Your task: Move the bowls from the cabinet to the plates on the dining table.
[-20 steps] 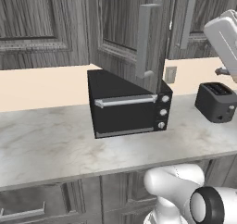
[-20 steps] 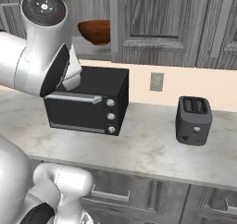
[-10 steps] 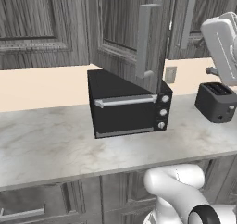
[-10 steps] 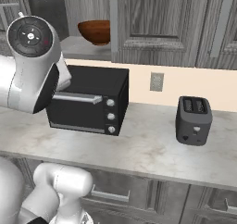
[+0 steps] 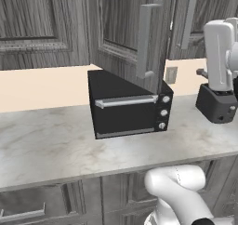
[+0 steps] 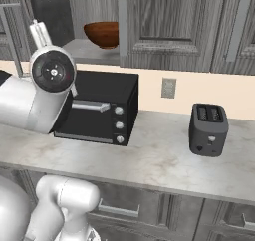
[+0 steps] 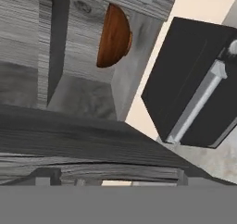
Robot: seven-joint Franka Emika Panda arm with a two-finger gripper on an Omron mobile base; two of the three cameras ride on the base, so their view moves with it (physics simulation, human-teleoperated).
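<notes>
A glossy reddish-brown bowl (image 6: 102, 34) sits on the shelf of the open cabinet (image 6: 79, 50), above the black toaster oven. In the rolled hand view the same bowl (image 7: 113, 35) shows beyond the cabinet's dark wood-grain door edge (image 7: 92, 144), which lies close in front of my gripper (image 7: 111, 179). The gripper is open and holds nothing, its tips barely showing far apart. It stays some way short of the bowl. My arm's dark round joint (image 6: 52, 70) hangs left of the oven. The plates and the dining table are out of view.
A black toaster oven (image 6: 99, 113) stands on the marble counter (image 6: 159, 158) under the cabinet. A dark toaster (image 6: 208, 129) stands to its right. The open cabinet door (image 5: 130, 29) with its silver bar handle (image 5: 145, 40) juts out over the oven.
The arm's upper links and round joint have swung downward in both base views. The gripper has stayed open. Bowl, oven and toaster have not moved.
</notes>
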